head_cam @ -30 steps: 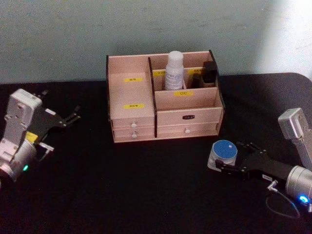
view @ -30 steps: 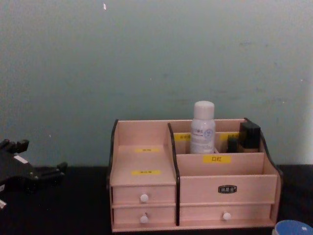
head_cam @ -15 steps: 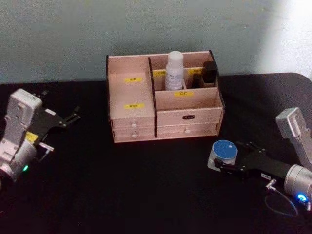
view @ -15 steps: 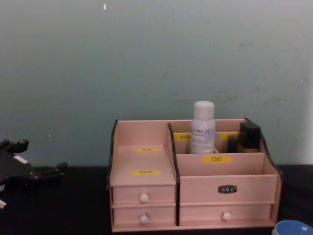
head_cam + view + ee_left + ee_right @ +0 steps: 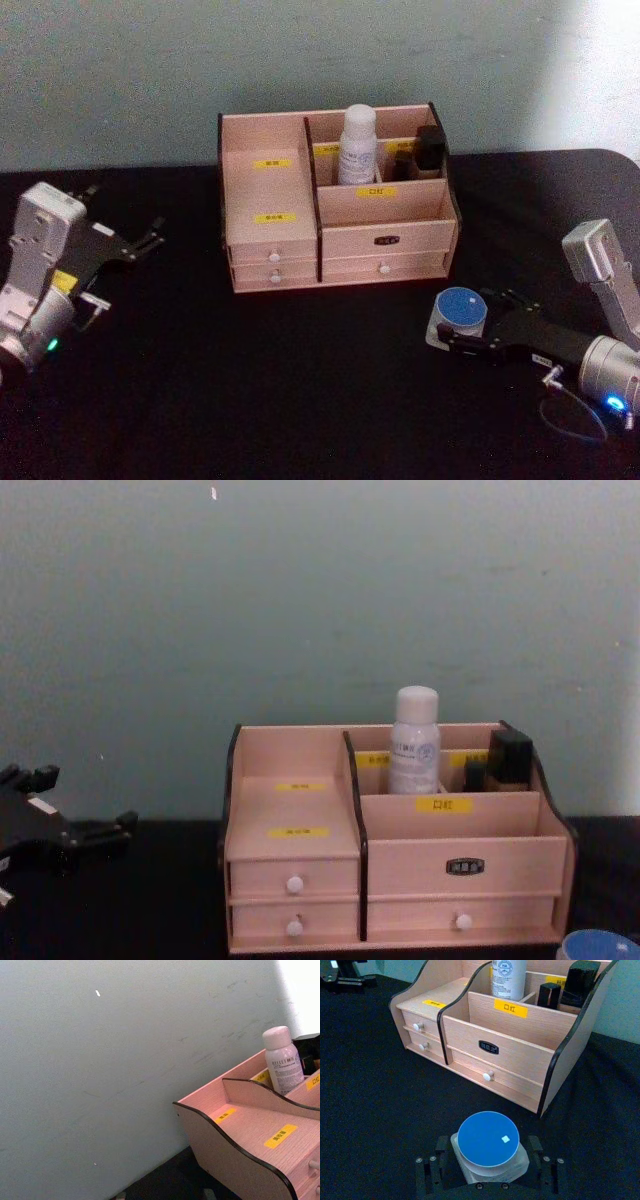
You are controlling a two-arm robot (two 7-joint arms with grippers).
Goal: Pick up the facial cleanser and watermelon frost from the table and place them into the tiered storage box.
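Head view: storage box (image 5: 385,240) sits back-centre on the black table (image 5: 250,380), with a white bottle (image 5: 358,145) upright in its rear compartment. Blue-lid jar (image 5: 463,307) stands on the table just front-right of the box. Right tool (image 5: 472,322) is wide, open around both sides of the jar. Left tool (image 5: 125,215) is wide and holds nothing, well left of the box.
Left wrist: box and bottle against the pale wall (image 5: 100,1060).
Right wrist: jar upright between the fingers (image 5: 439,1149), box drawers (image 5: 490,1076) shut.
Chest: bottle beside black items (image 5: 510,757); jar lid at the lower right corner.
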